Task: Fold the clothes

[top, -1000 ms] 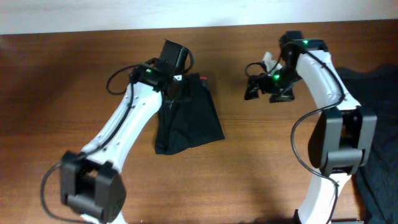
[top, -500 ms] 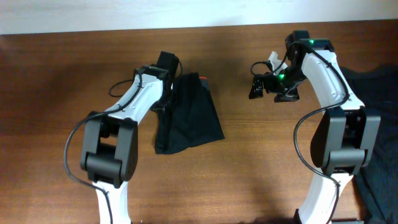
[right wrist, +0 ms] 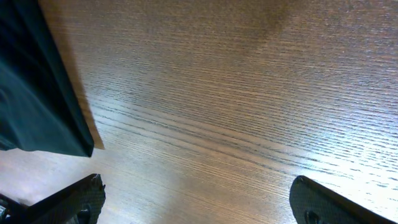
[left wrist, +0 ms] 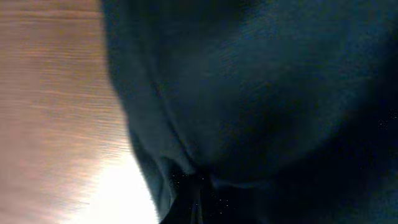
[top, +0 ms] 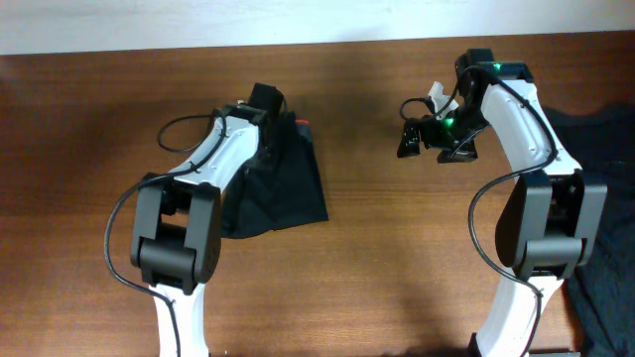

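dark wooden surface (top: 397, 278) under a pale wall. the trousers (top: 283, 188) lie as a compact black bundle left of centre, with the red waistband (top: 304, 125) showing at the far corner. the left tool (top: 264, 105) is down on the bundle's left edge. its wrist view is only bare wood and blurred black cloth puckering toward the bottom of the frame, fingers hidden, so i cannot tell whether it is clamped. the right tool (top: 410, 139) hovers over bare wood, well apart from the cloth, fingers spread wide and holding nothing. a dark heap (top: 607, 129) sits at the right edge

risks, as i judge them:
- a pull on one layer only would open the fold or slide the bundle
- soft fabric may snag a finger at release and drag
- the right arm is too far off to pin anything
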You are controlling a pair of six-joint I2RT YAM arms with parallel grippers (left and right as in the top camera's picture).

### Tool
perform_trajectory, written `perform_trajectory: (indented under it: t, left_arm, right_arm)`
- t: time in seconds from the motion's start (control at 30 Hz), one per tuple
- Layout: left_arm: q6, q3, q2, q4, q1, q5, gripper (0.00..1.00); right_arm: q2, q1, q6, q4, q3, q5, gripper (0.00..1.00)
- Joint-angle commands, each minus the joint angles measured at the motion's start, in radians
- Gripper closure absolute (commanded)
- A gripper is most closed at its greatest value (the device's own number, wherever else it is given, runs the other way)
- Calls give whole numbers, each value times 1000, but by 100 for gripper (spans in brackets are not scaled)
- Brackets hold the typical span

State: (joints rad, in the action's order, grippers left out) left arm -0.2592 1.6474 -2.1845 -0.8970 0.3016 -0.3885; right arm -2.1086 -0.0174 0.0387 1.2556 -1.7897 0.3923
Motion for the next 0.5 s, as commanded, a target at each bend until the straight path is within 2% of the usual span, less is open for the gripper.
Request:
perform_trajectory:
  t: [0.0,0.1,0.17,0.33,0.47]
  left_arm:
    - [14,118,12,-40,0,-76,100]
    - [-9,257,45,-138,-1,-60,100]
    - [-54,348,69,-203,-1,3,99]
    - [-54,430,95,-252,0,351,100]
    - [-58,408,64,-246,39,518,100]
  right_arm:
    - [26,-3,6,0,-8,-9,1]
    - [26,-3,6,0,-8,-9,1]
    - [26,-3,6,0,-8,-9,1]
    - [26,-3,6,0,-8,-9,1]
    - [26,-3,6,0,-8,-9,1]
